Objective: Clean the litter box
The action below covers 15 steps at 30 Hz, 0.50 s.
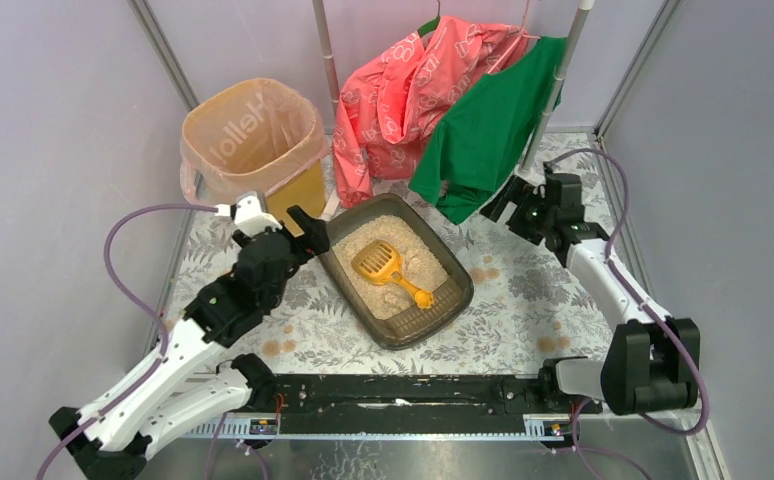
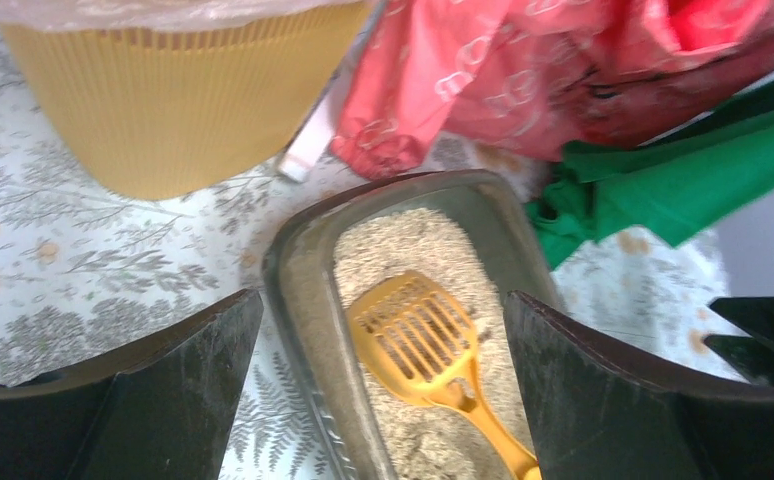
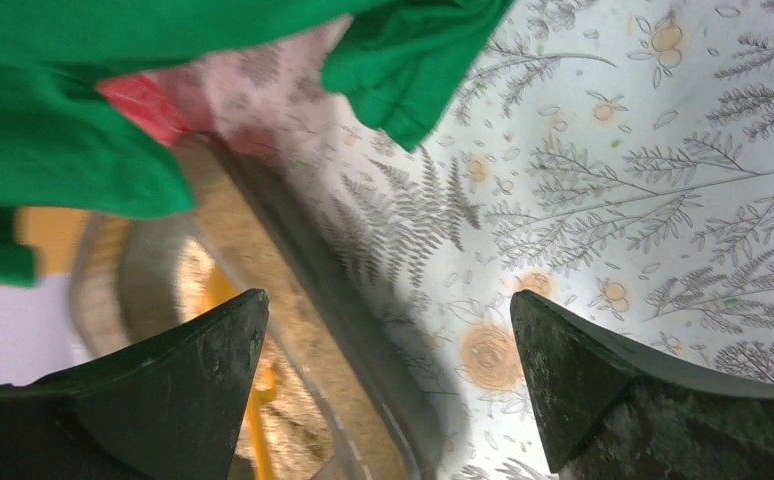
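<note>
Litter box (image 1: 413,326), centre frame, holds a yellow scoop (image 1: 387,267). Left tool (image 1: 281,222) and right tool (image 1: 511,200) gape wide, empty; gripping the scoop likely comes next.

Smooth plastic litter box (image 1: 455,300), grainy sand, glossy plastic scoop (image 1: 388,267)

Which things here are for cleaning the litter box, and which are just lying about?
For the job:
- shallow dark grey-brown plastic litter box with beige granules
- yellow slotted plastic scoop lying in it
- tall yellow ribbed bin with peach liner, likely for waste

Just lying about:
- pink-red patterned garment, hanging behind
- green cloth shirt, hanging behind
</note>
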Motion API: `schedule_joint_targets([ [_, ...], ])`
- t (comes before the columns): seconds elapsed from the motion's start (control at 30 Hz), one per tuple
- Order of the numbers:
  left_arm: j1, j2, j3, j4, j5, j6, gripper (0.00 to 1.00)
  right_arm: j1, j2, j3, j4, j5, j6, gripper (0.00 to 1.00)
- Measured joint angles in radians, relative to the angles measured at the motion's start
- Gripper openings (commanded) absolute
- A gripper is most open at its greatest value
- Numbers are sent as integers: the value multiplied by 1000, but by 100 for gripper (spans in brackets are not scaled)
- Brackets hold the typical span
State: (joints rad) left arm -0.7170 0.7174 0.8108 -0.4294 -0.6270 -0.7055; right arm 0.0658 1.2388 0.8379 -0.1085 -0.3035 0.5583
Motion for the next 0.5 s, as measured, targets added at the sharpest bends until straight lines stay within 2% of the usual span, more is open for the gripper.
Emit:
schedule_joint_targets([
  [0.1,0,77,-1,-34,-42,-25,99,91,73,56,-76,110,-43,100],
  [0.27,1,206,-41,-74,-74,-100,99,367,154,169,-154,269,-111,100],
  [0.33,14,227,-67,-86,-70,-140,99,425,172,206,-163,309,-129,100],
  [0.5,100,245,-139,-58,-24,-206,99,482,234,269,-195,428,-168,100],
])
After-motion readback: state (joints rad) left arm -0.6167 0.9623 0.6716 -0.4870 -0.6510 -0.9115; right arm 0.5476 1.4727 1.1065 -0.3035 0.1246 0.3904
